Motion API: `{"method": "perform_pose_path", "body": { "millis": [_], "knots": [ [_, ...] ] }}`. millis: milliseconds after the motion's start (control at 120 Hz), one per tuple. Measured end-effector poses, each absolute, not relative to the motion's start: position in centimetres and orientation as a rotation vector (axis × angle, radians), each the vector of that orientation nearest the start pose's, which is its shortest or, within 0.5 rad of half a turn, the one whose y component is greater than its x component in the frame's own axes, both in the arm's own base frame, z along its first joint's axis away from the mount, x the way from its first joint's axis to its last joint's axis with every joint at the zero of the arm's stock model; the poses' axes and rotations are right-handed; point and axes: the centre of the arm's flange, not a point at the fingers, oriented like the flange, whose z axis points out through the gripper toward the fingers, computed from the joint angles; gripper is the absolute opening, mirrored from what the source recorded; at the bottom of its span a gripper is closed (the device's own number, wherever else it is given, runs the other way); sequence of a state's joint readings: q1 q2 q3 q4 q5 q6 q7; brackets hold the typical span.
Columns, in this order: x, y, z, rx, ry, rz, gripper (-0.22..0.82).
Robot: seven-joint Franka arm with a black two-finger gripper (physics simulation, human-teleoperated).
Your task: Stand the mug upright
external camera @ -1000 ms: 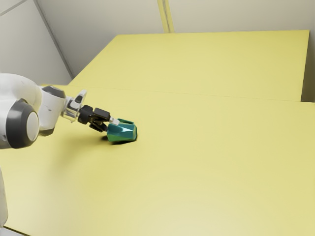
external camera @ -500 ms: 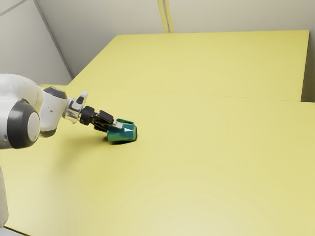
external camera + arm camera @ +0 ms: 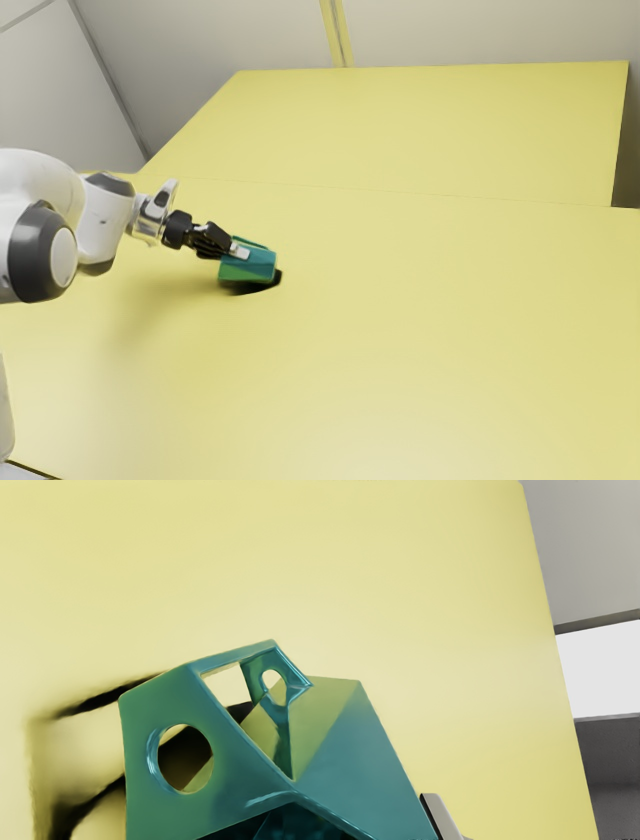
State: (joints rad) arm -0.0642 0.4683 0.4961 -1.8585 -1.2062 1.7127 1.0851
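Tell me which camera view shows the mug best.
The wrist view: the teal mug is close and large there, its angular shape and a round hole clear, though the picture's edge cuts part off. The exterior view shows it small and tilted, partly covered by the gripper.

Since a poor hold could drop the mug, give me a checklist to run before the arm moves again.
1. Shiny teal-green faceted mug upright: not ok, it is tipped over toward its side.
2. Black end effector at the mug: ok, it meets the end nearer the arm.
3. Secure hold: cannot tell.
4. Mug's mouth facing the end effector: ok.
5. Mug well inside the edges of the smooth yellow table: ok.
6. Mug fully off the table: cannot tell.
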Motion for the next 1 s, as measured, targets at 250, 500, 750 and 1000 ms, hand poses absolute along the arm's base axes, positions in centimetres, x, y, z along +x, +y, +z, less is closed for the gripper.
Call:
{"method": "perform_pose_path", "body": {
  "millis": [250, 500, 750, 1000],
  "knots": [
    [59.0, 12.0, 35.4, 2.147, -0.228, 0.414, -0.17],
    [55.2, 5.4, 42.9, 2.357, -0.525, 0.355, -0.18],
    [52.7, 4.3, 45.5, 2.75, -0.822, 0.208, -0.18],
    [53.4, -1.8, 44.6, 2.956, -1.051, 0.073, -0.18]
  ]
}}
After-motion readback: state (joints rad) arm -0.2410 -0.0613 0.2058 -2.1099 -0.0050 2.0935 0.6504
